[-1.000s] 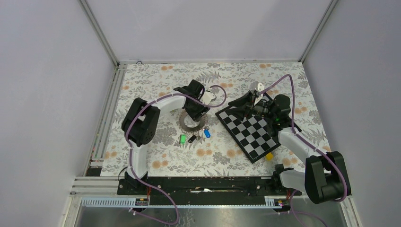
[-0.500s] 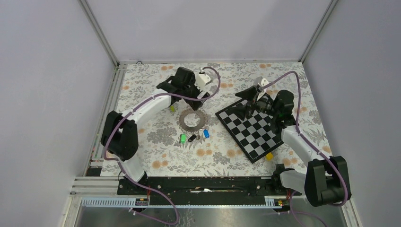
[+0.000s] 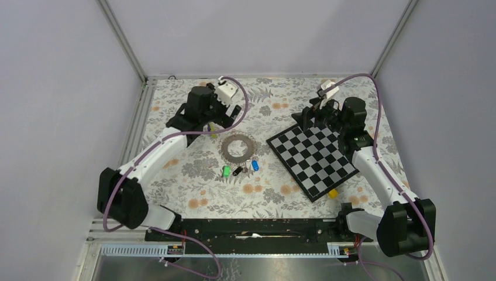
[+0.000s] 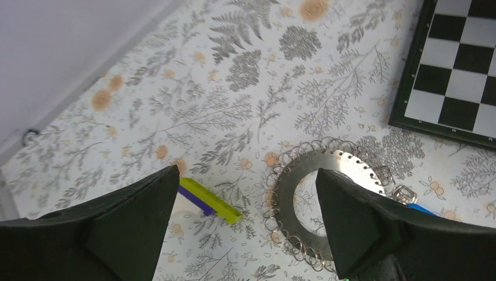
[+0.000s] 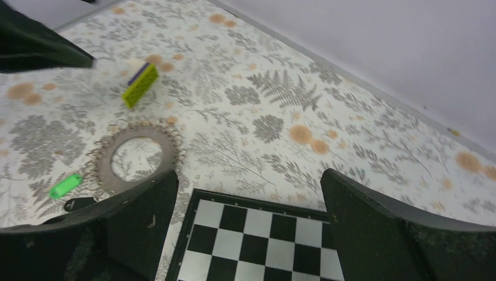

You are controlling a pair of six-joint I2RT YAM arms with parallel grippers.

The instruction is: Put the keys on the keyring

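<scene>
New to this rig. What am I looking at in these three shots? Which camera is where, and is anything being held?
These are two robot arms, the left arm and the right arm, bolted at the near edge of a floral table. The wide shot comes from a fixed camera above and behind them. The other two cameras sit on the wrists, each looking past its own black fingers. On the table lie a flat coiled metal keyring, a green key, a black key, a blue key, a checkerboard, a yellow-green stick and a small yellow block. The left gripper and the right gripper are both open, above the table, holding nothing.
</scene>
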